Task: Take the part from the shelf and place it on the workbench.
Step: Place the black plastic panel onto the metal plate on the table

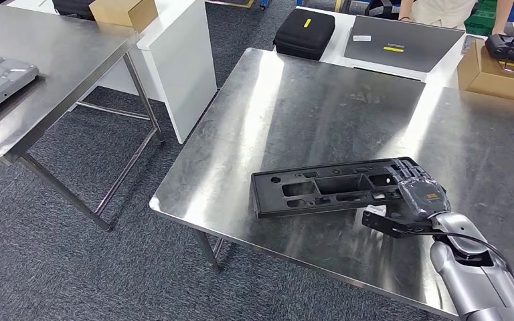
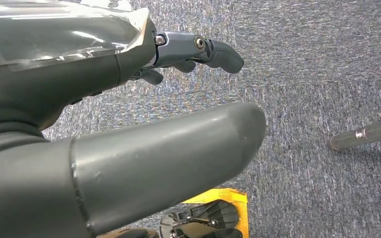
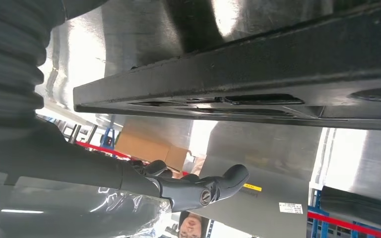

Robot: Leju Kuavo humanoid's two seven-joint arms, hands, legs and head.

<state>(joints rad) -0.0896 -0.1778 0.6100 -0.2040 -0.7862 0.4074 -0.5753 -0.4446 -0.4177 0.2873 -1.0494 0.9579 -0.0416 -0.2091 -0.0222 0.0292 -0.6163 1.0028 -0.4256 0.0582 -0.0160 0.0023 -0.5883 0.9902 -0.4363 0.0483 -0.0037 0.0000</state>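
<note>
Black plastic part (image 1: 331, 188), a long flat frame with cut-out windows and raised ribs, is seen lying flat on the steel bench (image 1: 321, 107), near the front edge and slightly skewed to it. Its right end is covered by the right robot hand (image 1: 417, 198), whose fingers are laid over the top face; whether that end is gripped or only rested upon cannot be told from the head view, and in the right wrist view the part's long dark edge (image 3: 238, 79) is seen just beside the hand (image 3: 188, 186) with the fingers apart from it. The left robot hand (image 2: 188, 54) is seen hanging over grey carpet, fingers loosely curled, nothing held. The part is judged to be stiff, light for its length, and not fragile, though its smooth underside could slide easily on the polished steel. A hold at one end would let the far end swing or droop; a hold across a rib near the middle, or on the rim of a window, is judged steadier. Placement appears essentially done.
</note>
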